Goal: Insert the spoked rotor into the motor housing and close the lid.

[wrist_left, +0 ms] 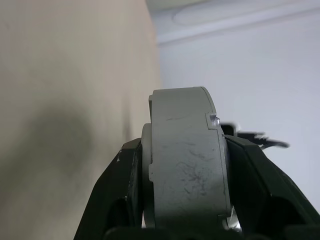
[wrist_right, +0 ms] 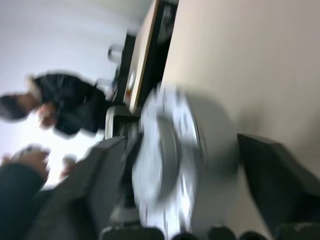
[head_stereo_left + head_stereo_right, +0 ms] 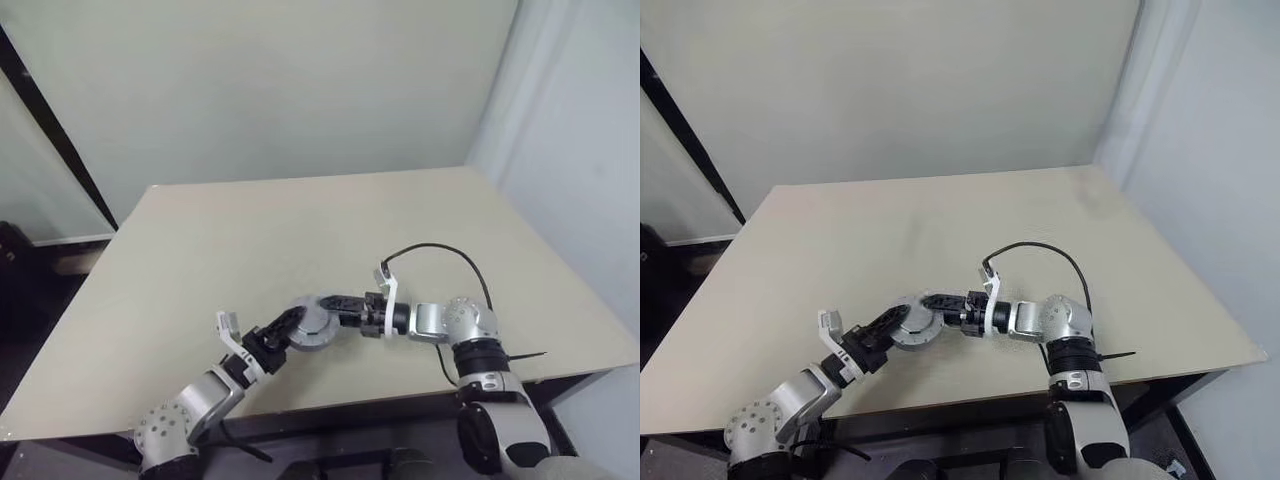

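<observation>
Left eye view: a pale beige table [image 3: 300, 230] carries the work near its near edge, a little left of centre. There the left claw [image 3: 290, 322] comes in from the near left and the right claw [image 3: 335, 302] comes in from the right, their tips meeting at one round grey assembly, the motor housing [image 3: 312, 327]. In this view its broad round face turns up toward the camera.

Left wrist view: the housing [image 1: 186, 160] is seen edge-on as a thick dull grey drum. One black finger [image 1: 125, 185] presses on one flat face and the other finger on the opposite face, so the left claw is clamped across the thickness of the drum, and the drum's axis runs from finger to finger. A small raised notch sits on its rim.

Right wrist view: the picture is smeared. The right claw's two dark fingers [image 2: 272, 175] stand wide apart on either side of the round part without clearly touching it. Between them shows a shiny silver disc with bright radial marks, likely the spoked rotor [image 2: 167, 165], lying against the grey body; whether it is fully seated I cannot tell. Beyond the table edge a person in dark clothes [image 2: 70, 107] is seen.
</observation>
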{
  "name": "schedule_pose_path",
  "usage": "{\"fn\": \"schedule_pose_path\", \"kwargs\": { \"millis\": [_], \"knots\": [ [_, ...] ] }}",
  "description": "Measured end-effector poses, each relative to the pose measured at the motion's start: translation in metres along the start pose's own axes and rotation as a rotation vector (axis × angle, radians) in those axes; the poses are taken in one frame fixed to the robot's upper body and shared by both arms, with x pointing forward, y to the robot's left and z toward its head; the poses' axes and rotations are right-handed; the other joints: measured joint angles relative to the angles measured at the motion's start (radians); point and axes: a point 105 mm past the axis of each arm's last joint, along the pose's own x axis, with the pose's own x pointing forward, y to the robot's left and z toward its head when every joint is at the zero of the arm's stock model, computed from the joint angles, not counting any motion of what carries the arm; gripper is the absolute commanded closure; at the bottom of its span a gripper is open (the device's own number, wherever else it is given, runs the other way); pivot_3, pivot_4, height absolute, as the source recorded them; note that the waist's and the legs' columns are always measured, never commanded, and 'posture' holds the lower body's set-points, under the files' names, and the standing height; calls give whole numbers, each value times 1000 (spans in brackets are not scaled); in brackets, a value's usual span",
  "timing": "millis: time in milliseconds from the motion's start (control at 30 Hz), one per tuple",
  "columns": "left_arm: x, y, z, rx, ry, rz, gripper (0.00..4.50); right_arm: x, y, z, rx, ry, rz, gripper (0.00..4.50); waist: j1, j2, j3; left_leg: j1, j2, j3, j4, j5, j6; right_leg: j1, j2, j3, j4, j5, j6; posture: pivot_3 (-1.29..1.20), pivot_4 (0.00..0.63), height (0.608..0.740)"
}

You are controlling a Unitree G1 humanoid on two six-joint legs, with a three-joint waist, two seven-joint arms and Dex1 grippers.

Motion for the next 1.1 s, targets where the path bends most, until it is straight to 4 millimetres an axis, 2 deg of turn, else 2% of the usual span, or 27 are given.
{"fn": "schedule_pose_path", "kwargs": {
  "millis": [233,333,400,533,600,800,967,1100],
  "knots": [
    [0,1,9,20,-61,11,2527,-1,-2,10,-69,-63,-26,89,1,0,0,0,0,0,0,0,0,0,0,1,0,-1,-1,0,0,740],
    [-2,5,23,88,-110,53,2527,-4,-6,19,-187,-141,-63,89,0,0,0,0,0,0,0,0,0,0,1,0,0,-1,-1,0,0,740],
    [-7,6,39,158,-158,94,2527,-6,-9,21,-289,-165,-99,89,0,0,0,0,1,0,0,0,0,0,1,0,0,-1,-1,0,0,740],
    [-23,6,82,360,-283,213,2527,-8,-7,14,-587,-130,-134,89,0,0,0,0,1,1,0,0,-1,-1,2,1,0,-1,-1,0,0,740],
    [-28,6,97,445,-332,256,2527,-8,-4,9,-722,-101,-134,89,1,0,0,0,0,1,0,-1,-1,-1,1,2,0,0,0,0,0,740],
    [-45,29,135,707,-430,494,2527,-4,1,-9,-1075,-17,-102,89,5,-2,0,0,0,0,0,0,-1,0,2,2,-1,0,0,0,0,740],
    [-52,46,155,810,-488,639,2527,-5,-5,-18,-1184,32,-111,89,22,-7,1,0,0,0,0,0,-1,0,2,2,0,1,0,0,0,740],
    [-53,56,160,850,-489,699,2527,-4,-5,-20,-1216,43,-112,89,24,-9,0,0,0,-1,0,-1,-1,0,2,2,0,1,0,0,0,740]
  ]
}}
